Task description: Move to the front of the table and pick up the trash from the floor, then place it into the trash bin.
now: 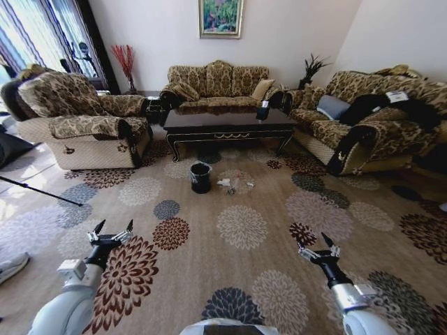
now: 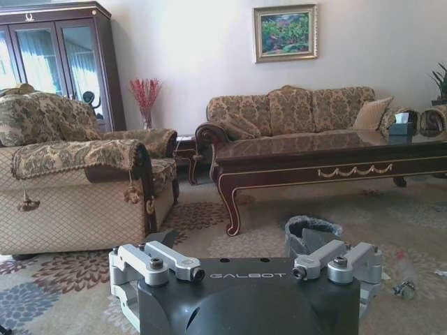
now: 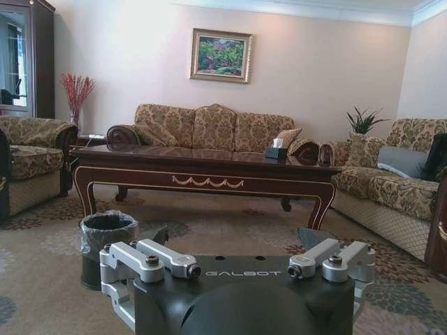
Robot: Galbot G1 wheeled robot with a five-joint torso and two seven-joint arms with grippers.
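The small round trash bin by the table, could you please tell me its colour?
Black, with a translucent liner over its rim; the right wrist view shows it best.

Grey arms; black GALBOT-marked wrists

We see a floor covered by a beige carpet (image 1: 209, 272) with big round flower patterns in brown, grey and cream. On this carpet stands the dark glossy desk (image 1: 227, 125), a long low one with curved legs and a gold ornament on its front. On its top, near the right end, sits a dark tissue box (image 1: 262, 110) with white tissue. Directly on the carpet, in front of the desk, stands the small black trash bin (image 1: 200, 177) with a thin liner over its rim. Just beside it lie a crumpled white paper wad (image 1: 223, 183) and a clear plastic bottle (image 1: 236, 184).
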